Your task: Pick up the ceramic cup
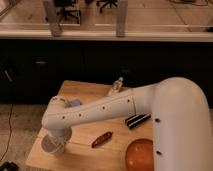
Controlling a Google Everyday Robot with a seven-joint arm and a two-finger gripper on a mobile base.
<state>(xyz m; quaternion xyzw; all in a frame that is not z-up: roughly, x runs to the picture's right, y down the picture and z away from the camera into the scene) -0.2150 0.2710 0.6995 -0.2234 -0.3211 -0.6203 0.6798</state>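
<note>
Inventory of the table, one camera view.

1. Table (85, 151): light wood with a slatted top, standing before a dark cabinet (100, 65). We count six things on or over it.

2. Robot arm (100, 111): white and thick, entering from the lower right. It crosses the table to the left, bends at an elbow near the left edge, then turns downward.

3. Gripper (58, 139): at the lower end of the arm, at the front left corner of the table, directly at the cup. The arm's last link hides most of it. It is shut, but we cannot tell whether it is clamped on the cup.

4. Ceramic cup (48, 146): small and pale, upright, at the front left corner of the table. It sits under the end of the arm and is partly covered by it.

5. Plate (141, 156): orange, wide and flat, at the front right, partly behind the arm's shoulder and well apart from the cup.

6. Brown oblong item (102, 139): lies slantwise between cup and plate; we cannot tell what it is.

7. Black striped item (136, 120): lies just below the arm, right of centre.

8. Small bottle (116, 86): at the back of the table, behind the arm.

9. Blue item (75, 102): beside the elbow, mostly hidden.
</note>
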